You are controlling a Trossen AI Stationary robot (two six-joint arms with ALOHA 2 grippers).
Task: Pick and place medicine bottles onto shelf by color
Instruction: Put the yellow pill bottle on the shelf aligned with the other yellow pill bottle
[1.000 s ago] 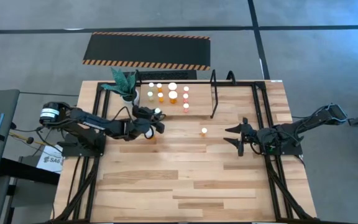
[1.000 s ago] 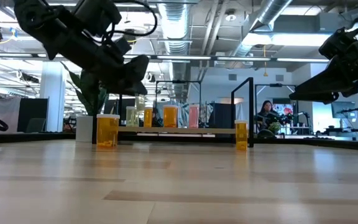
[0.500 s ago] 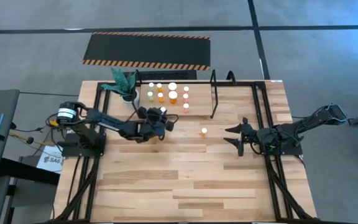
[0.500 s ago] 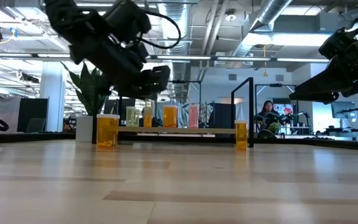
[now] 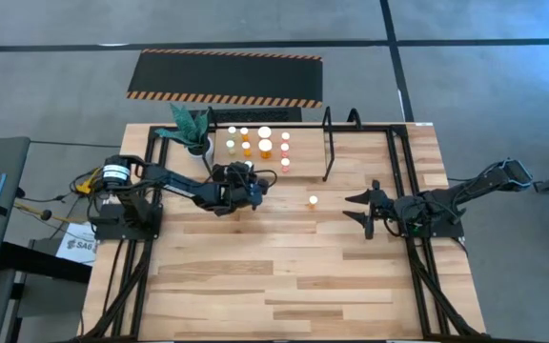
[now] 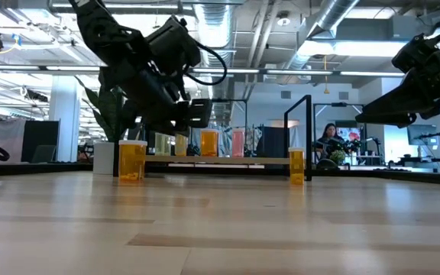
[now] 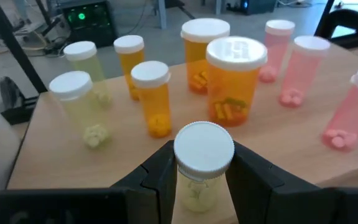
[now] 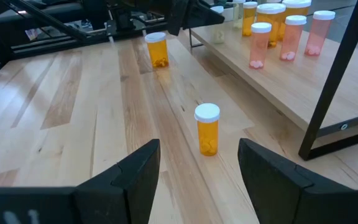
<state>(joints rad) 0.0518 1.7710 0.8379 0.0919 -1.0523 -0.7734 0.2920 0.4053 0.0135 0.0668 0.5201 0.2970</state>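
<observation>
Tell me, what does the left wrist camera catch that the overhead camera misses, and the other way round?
Only the left wrist view shows the left gripper shut on a pale yellow bottle and the pills inside the shelf bottles. Only the overhead view shows the right gripper waiting open at the table's right side, a lone orange bottle on the table, and the plant. Both show the wooden shelf holding yellow, orange and pink bottles.

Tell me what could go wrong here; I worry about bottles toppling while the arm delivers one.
The left claw, shut on a yellow bottle, approaches a shelf already crowded with bottles. Lowering it could knock the large orange bottle or the small orange bottle just ahead. It might also land among the orange ones, the wrong colour group.
</observation>
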